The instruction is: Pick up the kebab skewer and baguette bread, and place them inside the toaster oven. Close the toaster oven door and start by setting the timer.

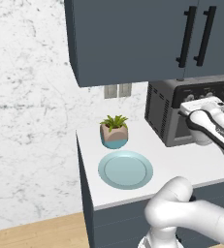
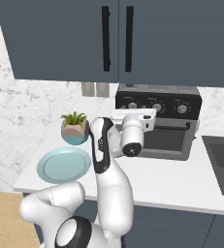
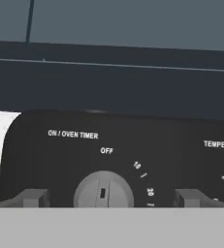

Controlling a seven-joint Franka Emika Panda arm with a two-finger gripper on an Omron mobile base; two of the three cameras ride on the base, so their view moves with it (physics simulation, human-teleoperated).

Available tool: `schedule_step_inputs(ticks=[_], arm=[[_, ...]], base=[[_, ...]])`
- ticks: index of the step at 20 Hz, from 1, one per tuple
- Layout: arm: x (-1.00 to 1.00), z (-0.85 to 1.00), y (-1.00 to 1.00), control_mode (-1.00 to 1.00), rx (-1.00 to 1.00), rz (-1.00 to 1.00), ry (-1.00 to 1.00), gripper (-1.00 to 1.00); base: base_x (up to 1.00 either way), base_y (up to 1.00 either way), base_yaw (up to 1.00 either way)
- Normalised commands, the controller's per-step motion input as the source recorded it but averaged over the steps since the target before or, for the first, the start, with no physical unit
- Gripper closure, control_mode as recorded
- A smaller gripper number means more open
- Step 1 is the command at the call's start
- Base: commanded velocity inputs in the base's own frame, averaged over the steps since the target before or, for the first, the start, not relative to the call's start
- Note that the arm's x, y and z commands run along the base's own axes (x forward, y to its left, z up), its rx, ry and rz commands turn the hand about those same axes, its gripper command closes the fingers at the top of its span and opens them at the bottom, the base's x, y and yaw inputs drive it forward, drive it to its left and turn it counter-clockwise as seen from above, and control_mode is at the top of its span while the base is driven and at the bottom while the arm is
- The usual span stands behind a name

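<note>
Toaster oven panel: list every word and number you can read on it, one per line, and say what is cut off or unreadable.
"ON / OVEN TIMER": heading on the toaster oven panel, above the timer knob.
"OFF": just above that knob.
"10" and "20": dial marks to the knob's right.
"TEMPERAT": heading at the right edge, cut off by the frame.
"250°": dial mark at the right edge.
Panel markings in both base views: too small to read.

A round pale blue plate (image 1: 125, 169) lies bare near the front edge of the white counter (image 1: 181, 167). Just behind it stands a small potted plant (image 1: 114, 131) in a blue and tan pot. Dark grey wall cabinets (image 2: 60, 38) with black bar handles hang above, an outlet (image 1: 117, 90) sits on the marble wall, and a dark sink (image 2: 222, 164) is set at the counter's right end
</note>
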Motion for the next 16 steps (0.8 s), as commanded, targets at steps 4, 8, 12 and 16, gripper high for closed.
schedule_step_inputs(ticks=[4, 8, 12, 16], arm=[[0.14, 0.0, -0.22, -1.0, 0.0, 0.0, 0.04, -1.0], [0.02, 0.0, -0.22, -1.0, 0.0, 0.0, 0.01, -1.0], [0.0, 0.0, -0.05, -1.0, 0.0, 0.0, 0.0, -1.0], [0.0, 0.0, 0.0, -1.0, 0.0, 0.0, 0.0, -1.0]], base=[[0.0, 0.0, 0.0], [0.0, 0.0, 0.0], [0.0, 0.0, 0.0], [0.0, 0.0, 0.0]])
